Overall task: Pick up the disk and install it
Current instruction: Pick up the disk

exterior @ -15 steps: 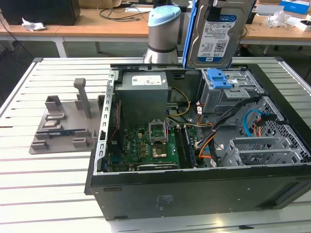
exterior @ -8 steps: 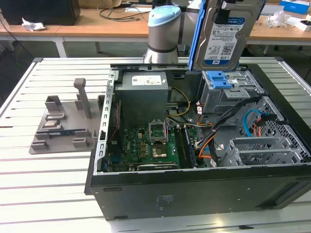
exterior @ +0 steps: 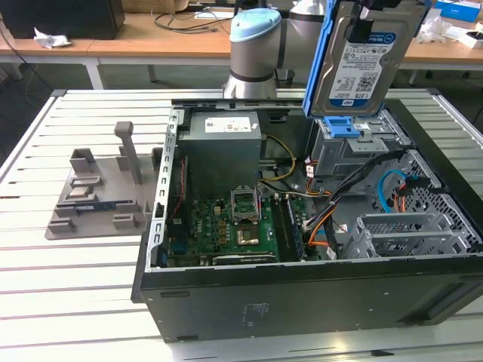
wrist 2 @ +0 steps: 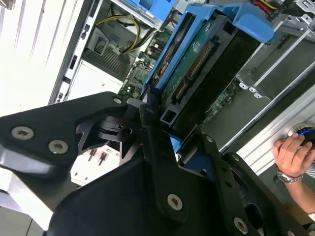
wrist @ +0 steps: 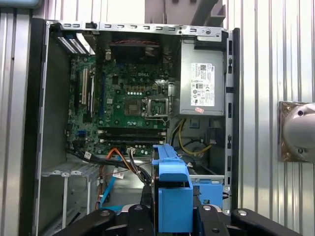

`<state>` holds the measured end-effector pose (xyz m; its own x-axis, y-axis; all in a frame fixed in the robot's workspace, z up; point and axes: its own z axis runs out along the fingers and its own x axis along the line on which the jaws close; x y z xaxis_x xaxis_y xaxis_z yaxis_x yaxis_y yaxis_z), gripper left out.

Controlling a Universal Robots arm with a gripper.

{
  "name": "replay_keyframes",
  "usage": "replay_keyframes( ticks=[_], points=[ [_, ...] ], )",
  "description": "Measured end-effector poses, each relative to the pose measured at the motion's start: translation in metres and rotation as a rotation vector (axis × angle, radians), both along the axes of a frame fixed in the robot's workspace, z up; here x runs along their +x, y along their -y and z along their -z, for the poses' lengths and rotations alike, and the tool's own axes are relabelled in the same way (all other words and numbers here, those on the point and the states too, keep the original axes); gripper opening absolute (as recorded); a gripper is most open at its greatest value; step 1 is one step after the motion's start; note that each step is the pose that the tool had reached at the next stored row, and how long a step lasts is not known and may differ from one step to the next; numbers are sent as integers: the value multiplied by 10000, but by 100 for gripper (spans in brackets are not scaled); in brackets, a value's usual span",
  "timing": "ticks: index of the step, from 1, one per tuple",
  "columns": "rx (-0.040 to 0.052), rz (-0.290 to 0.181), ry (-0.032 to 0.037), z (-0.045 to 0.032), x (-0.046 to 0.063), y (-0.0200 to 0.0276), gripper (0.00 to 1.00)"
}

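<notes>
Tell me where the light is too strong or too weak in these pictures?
Second wrist view: the table washes out to white glare, and the gripper, shut on the disk, is a dark mass. First wrist view: the computer case has one shaded inner wall. Exterior view: even light, the disk's label bright.

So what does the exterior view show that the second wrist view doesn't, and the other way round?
Exterior view: the disk label side out, upright above the open computer case, plus the arm's blue-capped joint and a grey fixture plate at the exterior view's left. Second wrist view: the disk's circuit-board side, the black gripper clamped on its blue rails, a person's hand with a wristwatch. Both: the disk, the case's motherboard.
</notes>
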<state>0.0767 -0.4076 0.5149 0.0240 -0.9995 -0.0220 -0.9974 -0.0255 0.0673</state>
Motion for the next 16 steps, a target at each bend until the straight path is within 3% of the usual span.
replay_keyframes(
  ticks=[6, 8, 9, 14, 16],
  points=[
    [-1, -1, -9, 1, 87, 163, 36],
    [2, -1, -9, 3, 89, 250, 36],
    [0, 0, -10, 3, 89, 297, 36],
    [0, 0, -9, 6, 90, 645, 36],
    [1, 1, -9, 7, 91, 738, 36]
  ],
)
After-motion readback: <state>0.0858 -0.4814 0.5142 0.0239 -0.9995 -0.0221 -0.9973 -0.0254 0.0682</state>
